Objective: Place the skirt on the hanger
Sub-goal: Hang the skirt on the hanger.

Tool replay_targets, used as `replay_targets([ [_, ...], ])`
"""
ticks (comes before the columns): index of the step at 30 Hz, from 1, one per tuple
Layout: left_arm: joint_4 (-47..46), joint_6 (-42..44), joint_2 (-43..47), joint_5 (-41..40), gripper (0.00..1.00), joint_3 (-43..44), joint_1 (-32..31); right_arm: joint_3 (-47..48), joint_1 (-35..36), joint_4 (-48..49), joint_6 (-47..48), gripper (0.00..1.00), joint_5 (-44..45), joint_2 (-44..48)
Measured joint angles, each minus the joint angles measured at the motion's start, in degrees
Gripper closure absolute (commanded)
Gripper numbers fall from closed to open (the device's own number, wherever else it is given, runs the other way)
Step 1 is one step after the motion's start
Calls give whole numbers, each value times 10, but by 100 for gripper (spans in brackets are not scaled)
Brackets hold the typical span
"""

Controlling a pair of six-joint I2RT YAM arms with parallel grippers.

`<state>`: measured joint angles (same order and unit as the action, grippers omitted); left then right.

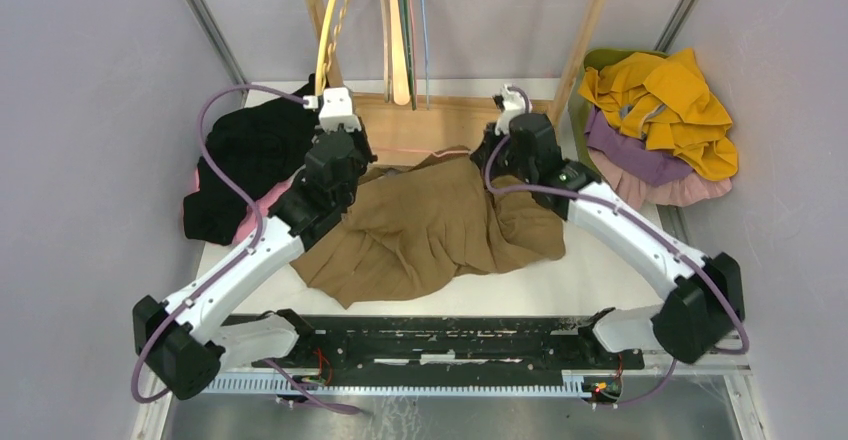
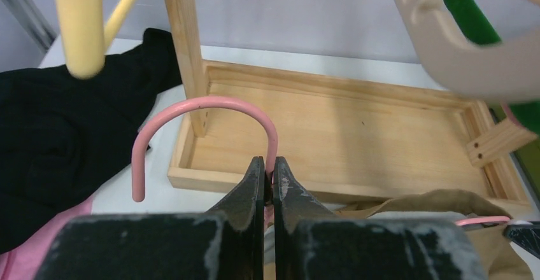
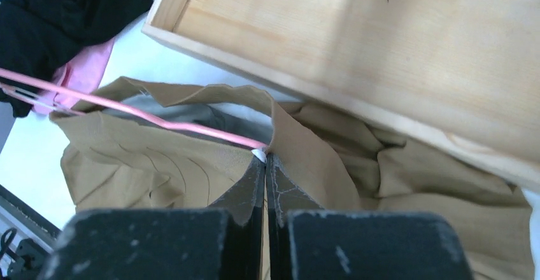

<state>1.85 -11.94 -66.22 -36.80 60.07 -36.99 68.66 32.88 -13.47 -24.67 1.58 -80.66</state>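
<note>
The left gripper (image 2: pixel 268 179) pinches the pink hanger (image 2: pixel 204 102) mid-frame, the right gripper (image 3: pixel 266 165) pinches the brown skirt (image 3: pixel 159 165), and next I think its edge needs pulling over the hanger's end.

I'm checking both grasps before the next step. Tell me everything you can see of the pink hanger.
The pink hanger is a thin, smooth rod, material unclear. Its rounded hook shows against the wooden tray. The left gripper is shut on the neck under the hook. One arm runs across the open waist of the brown skirt to a white tip, where the right gripper is shut on it, seemingly with the waistband.
</note>
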Motion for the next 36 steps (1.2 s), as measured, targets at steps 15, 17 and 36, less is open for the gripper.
replay_targets([
  [15, -33, -78, 9, -39, 97, -172, -249, -365, 0, 33, -53, 97, 4, 170],
  [17, -33, -96, 10, -56, 97, -186, -265, -385, 0, 31, -63, 95, 2, 186],
  [36, 15, -130, 31, -148, 97, -178, -283, -376, 1, -38, -77, 80, -17, 331],
])
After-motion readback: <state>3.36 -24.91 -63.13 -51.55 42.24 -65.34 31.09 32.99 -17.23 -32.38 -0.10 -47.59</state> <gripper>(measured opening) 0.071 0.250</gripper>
